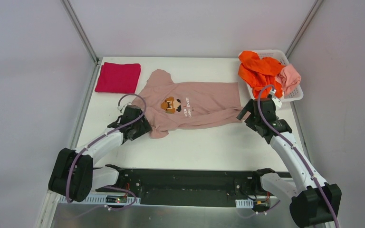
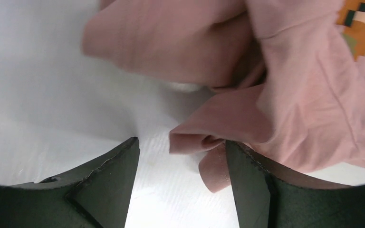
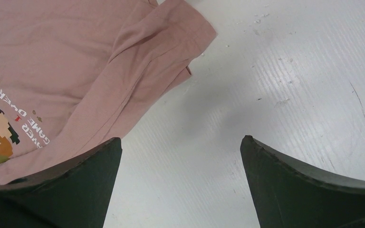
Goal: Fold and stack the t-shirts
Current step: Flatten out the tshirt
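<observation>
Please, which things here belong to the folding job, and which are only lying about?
Belong to the job: dusty-pink t-shirt, spread out; crimson t-shirt, folded; orange t-shirt and salmon-pink t-shirt, heaped in the white basket.
Only lying about: the white basket itself; the table.

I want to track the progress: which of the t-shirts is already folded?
The crimson t-shirt, a neat rectangle far left on the table. The dusty-pink printed one lies spread open, and the orange and salmon-pink ones sit crumpled in the basket.
</observation>
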